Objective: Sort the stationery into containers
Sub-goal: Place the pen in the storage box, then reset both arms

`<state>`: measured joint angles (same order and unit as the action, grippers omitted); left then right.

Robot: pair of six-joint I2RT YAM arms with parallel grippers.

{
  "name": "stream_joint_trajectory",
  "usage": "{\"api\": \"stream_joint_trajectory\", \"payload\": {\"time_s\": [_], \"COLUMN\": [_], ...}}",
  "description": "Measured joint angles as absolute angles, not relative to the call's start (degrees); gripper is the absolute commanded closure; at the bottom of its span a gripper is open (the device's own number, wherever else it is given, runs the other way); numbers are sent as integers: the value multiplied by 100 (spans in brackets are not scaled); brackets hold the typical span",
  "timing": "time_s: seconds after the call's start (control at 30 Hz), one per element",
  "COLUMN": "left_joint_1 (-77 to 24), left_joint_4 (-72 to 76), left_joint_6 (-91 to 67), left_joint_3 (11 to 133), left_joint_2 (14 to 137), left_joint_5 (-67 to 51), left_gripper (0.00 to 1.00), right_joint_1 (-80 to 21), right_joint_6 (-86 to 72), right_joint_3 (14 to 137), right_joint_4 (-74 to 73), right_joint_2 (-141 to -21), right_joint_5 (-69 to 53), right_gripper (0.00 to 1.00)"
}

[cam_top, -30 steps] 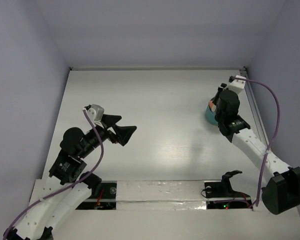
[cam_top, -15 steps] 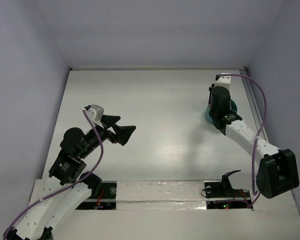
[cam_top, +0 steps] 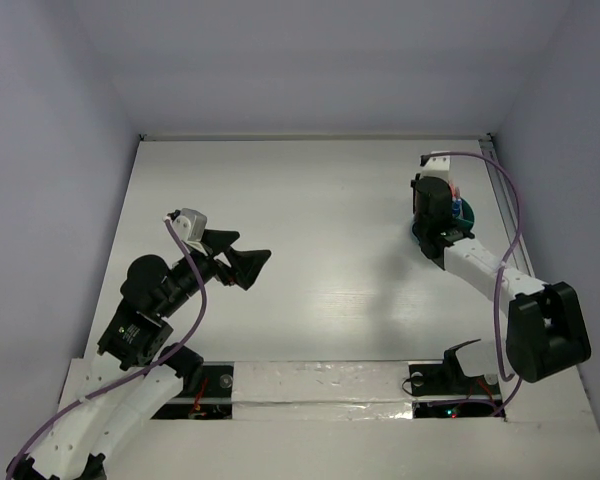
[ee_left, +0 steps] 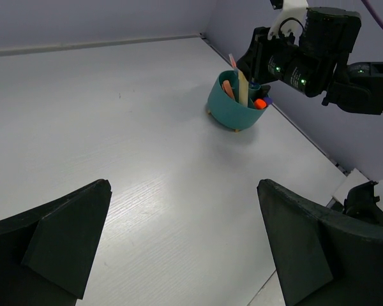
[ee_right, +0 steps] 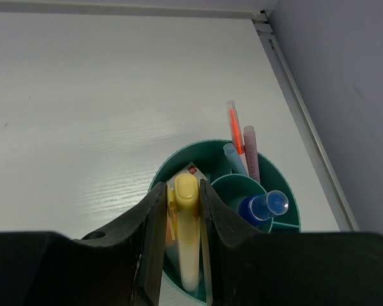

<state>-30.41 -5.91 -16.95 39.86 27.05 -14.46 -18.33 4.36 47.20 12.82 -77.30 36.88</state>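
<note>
Teal cup sits near far-R table edge, pens upright inside. R gripper clamps yellow marker upright, lower end apparently within cup rim; L gripper spread wide, empty, well apart. Risk: marker end snagging a divider, or jaws brushing rim at release, could tip cup or drop marker outside.

We count one teal cup, far right on the table. In it we count one yellow marker, one blue marker, one thin orange pen, one pink pen and one light blue pen.
</note>
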Motion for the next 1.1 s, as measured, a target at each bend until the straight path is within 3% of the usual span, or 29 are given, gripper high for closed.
{"api": "stream_joint_trajectory", "payload": {"time_s": [0.07, 0.13, 0.2, 0.23, 0.3, 0.4, 0.77, 1.1], "left_joint_1": [-3041, -3039, -3037, -3037, -3015, -2991, -2683, -2534], "left_joint_4": [-591, -593, -593, -591, -591, -593, -596, -589], "left_joint_6": [-1693, -1693, -1695, -1695, -1695, -1695, -1699, -1817], "left_joint_3": [3986, 3986, 3986, 3986, 3986, 3986, 3986, 4023], "left_joint_2": [2716, 2724, 2727, 2727, 2738, 2783, 2880, 2827], "left_joint_5": [-1444, -1444, -1431, -1426, -1409, -1354, -1135, -659], "left_gripper": [1, 1, 1, 1, 1, 1, 1, 1], "right_joint_1": [-1833, -1833, -1833, -1833, -1833, -1833, -1833, -1833], "right_joint_6": [475, 482, 482, 478, 467, 388, -672, -1584], "right_joint_3": [4674, 4670, 4626, 4593, 4545, 4506, 4506, 4740], "right_joint_4": [1332, 1385, 1470, 1520, 1566, 1544, 996, 403], "right_joint_2": [-7765, -7804, -7800, -7795, -7791, -7710, -6049, -4047], "right_joint_5": [3732, 3776, 3795, 3800, 3806, 3795, 2773, 943], "right_gripper": [96, 85, 69, 54, 39, 29, 0, 0]}}
